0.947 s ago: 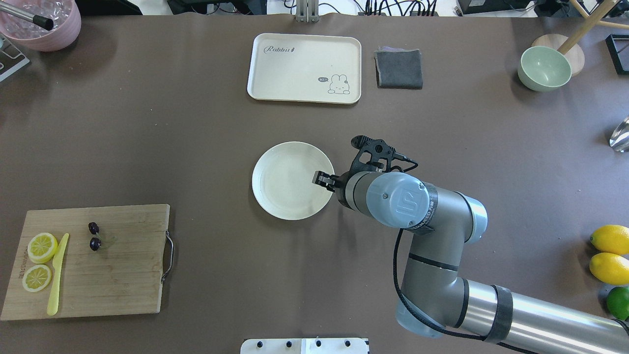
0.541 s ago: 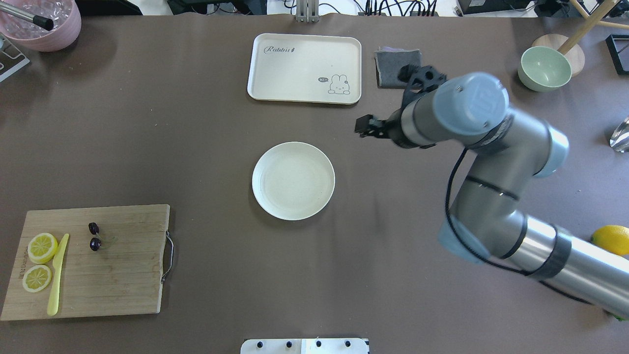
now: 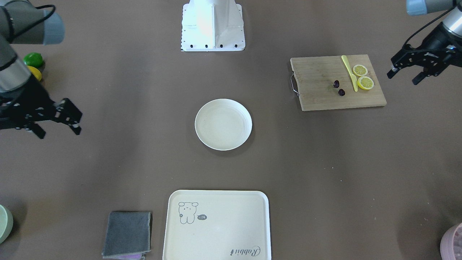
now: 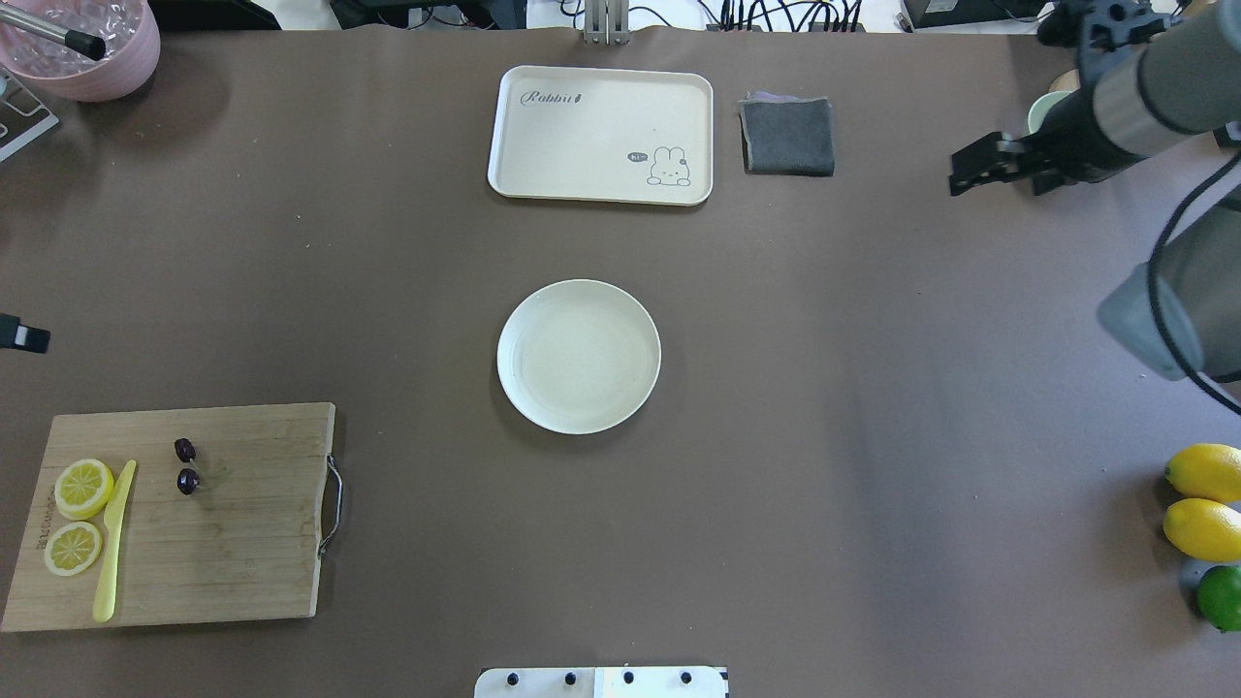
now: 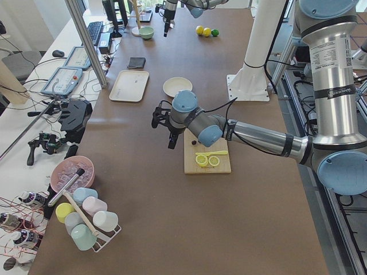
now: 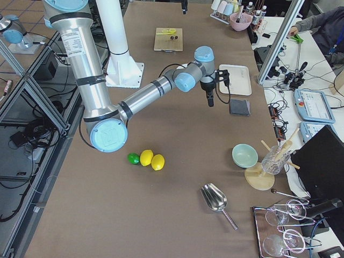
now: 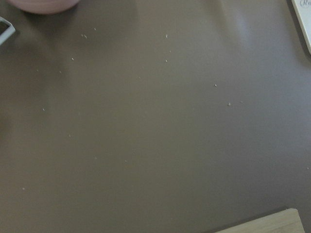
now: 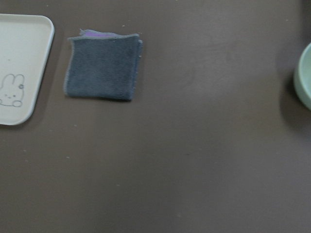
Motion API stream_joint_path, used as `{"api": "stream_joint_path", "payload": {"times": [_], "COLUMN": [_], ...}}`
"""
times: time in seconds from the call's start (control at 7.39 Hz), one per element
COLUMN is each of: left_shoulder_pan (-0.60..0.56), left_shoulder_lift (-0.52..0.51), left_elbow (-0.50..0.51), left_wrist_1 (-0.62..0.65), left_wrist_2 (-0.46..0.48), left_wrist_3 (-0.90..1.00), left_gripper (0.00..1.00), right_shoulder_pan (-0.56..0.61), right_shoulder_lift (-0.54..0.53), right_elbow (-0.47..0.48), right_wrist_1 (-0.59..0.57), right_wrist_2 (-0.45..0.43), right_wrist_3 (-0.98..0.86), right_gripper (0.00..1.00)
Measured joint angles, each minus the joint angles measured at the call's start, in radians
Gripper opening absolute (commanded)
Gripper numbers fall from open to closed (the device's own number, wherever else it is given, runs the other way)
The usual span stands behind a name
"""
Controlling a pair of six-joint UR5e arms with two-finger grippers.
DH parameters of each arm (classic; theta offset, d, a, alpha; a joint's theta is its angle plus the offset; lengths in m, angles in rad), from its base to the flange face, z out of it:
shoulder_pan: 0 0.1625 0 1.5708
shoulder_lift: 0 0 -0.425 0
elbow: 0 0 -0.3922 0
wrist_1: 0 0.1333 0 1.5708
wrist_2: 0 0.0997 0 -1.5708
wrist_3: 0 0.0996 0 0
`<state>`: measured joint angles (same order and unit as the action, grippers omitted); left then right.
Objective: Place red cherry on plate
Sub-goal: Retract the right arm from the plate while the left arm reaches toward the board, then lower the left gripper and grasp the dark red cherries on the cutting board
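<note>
The red cherry (image 4: 188, 481), two tiny dark fruits on a thin stem, lies on the wooden cutting board (image 4: 242, 543) at the near left; it also shows in the front view as the cherry (image 3: 341, 92). The round cream plate (image 4: 579, 356) sits bare at the table's middle, far from both grippers. My right gripper (image 4: 957, 171) hangs open and empty at the far right, beyond the grey cloth. My left gripper (image 3: 403, 77) hovers open and empty just outside the board's outer end; only its tip (image 4: 21, 335) shows overhead.
Two lemon slices (image 4: 82, 488) and a yellow knife (image 4: 111, 543) share the board. A cream tray (image 4: 601, 134) and a grey cloth (image 4: 787, 136) lie at the back. A green bowl (image 8: 303, 77), whole lemons (image 4: 1202, 499), a lime (image 4: 1220, 596) and a pink bowl (image 4: 82, 44) line the edges.
My right arm has pulled back from the plate, swinging up and away to the far right. The plate stayed in place. My left gripper's tip has entered the overhead view's left edge.
</note>
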<state>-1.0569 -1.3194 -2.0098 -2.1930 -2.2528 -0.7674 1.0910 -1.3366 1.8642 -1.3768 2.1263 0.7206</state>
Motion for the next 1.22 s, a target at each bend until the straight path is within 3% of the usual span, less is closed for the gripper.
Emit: {"api": "stream_joint_path", "payload": {"times": [0.27,0.54,0.81,1.22], "left_shoulder_pan": [0.178,0.245,0.263,0.350], "left_shoulder_lift": [0.037,0.004,-0.049,-0.065], "left_elbow": [0.011,0.067,0.113,0.120], "left_wrist_1": [-0.094,-0.117,-0.121,-0.135], "left_wrist_2": [0.140,0.193,0.202,0.273], "left_wrist_3": [-0.090,-0.131,-0.193,-0.431], "left_gripper": [0.84,0.70,0.70,0.71], "right_shoulder_pan": [0.146,0.262,0.310,0.319], "right_shoulder_lift": [-0.099,-0.144,-0.159,-0.168], "right_elbow": [-0.011,-0.033,-0.039,-0.041], "right_wrist_1": [-0.004,-0.043,-0.072,-0.076], "right_wrist_2": [0.073,0.133,0.150,0.148], "right_wrist_3": [-0.254,-0.448,-0.530,-0.544], "right_gripper": [1.00,1.00,1.00,1.00]}}
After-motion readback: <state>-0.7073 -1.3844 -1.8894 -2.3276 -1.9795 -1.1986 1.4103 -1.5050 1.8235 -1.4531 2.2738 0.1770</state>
